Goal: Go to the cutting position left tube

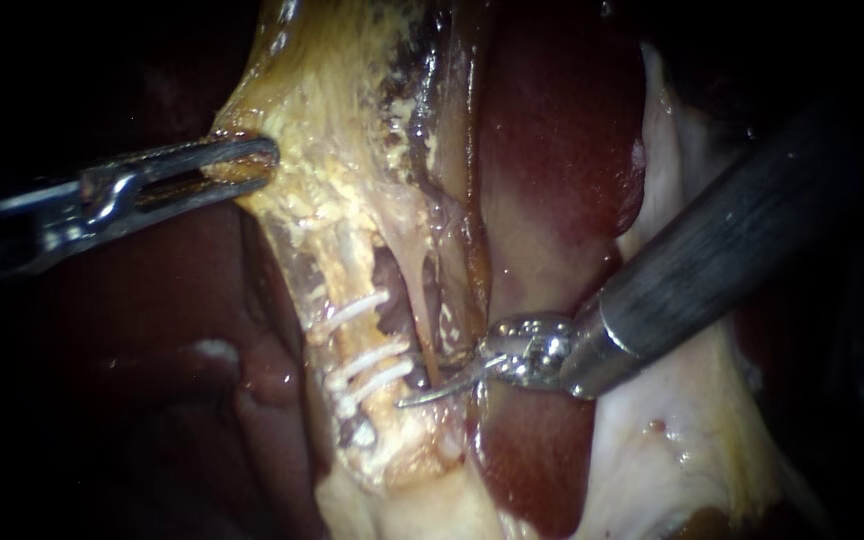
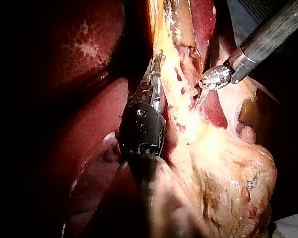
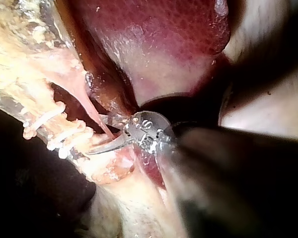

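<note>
My left instrument (image 1: 247, 165) comes in from the left, its jaws shut on the edge of the yellowish gallbladder tissue (image 1: 332, 120) and holding it taut; the left wrist view shows the same grip (image 2: 156, 74). The left tube (image 1: 357, 400) carries three white clips (image 1: 367, 360). My right instrument (image 1: 424, 380) enters from the upper right with thin curved blades, open, tips just right of the lower clips. In the right wrist view a thin pink strand (image 3: 89, 106) runs down between the open blades (image 3: 97, 135), beside the clips (image 3: 54, 131).
Dark red liver (image 1: 552, 150) lies right of the tubes and behind the right instrument's wrist (image 1: 532, 350). More liver (image 1: 152, 330) fills the lower left. Pale fatty tissue (image 1: 672, 440) spreads under the right shaft.
</note>
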You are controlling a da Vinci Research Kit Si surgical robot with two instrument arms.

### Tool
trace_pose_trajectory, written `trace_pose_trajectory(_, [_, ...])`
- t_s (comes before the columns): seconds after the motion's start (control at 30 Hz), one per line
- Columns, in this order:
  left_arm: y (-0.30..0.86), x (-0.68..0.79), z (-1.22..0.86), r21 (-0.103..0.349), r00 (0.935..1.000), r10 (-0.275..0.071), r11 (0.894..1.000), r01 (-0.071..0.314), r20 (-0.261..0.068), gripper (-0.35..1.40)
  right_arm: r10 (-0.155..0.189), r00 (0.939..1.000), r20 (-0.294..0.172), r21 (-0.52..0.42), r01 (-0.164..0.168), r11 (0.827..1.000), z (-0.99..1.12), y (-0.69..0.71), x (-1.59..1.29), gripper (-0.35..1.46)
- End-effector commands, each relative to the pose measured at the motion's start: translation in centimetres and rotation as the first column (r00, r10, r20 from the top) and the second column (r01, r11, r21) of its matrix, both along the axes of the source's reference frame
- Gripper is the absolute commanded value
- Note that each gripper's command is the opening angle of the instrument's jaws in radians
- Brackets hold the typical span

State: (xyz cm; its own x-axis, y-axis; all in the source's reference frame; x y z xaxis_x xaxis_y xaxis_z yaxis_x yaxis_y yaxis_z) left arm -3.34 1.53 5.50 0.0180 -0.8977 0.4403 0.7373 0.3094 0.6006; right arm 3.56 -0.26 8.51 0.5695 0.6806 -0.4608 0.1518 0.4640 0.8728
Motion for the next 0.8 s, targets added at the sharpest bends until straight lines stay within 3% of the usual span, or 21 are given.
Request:
trace_pose_trajectory(0.03, [0.00, 0.00, 0.00, 0.000, 1.0000, 0.000, 1.000, 0.000, 0.000, -0.35, 0.000, 1.0000, 0.000, 0.000, 0.000, 1.000, 0.00, 0.00, 0.00, 1.40])
trace_pose_trajectory(0.63, [-0.06, -0.01, -0.07, -0.001, 1.0000, -0.004, 1.000, 0.004, -0.003, -0.35, 0.003, 1.0000, 0.000, 0.001, -0.003, 1.000, -0.08, 0.03, -0.09, 1.41])
trace_pose_trajectory(0.8, [-0.07, -0.01, -0.07, -0.002, 1.0000, -0.004, 1.000, 0.004, -0.004, -0.35, 0.019, 0.9998, 0.003, 0.005, -0.019, 1.000, -0.25, 0.17, -0.27, 1.41])
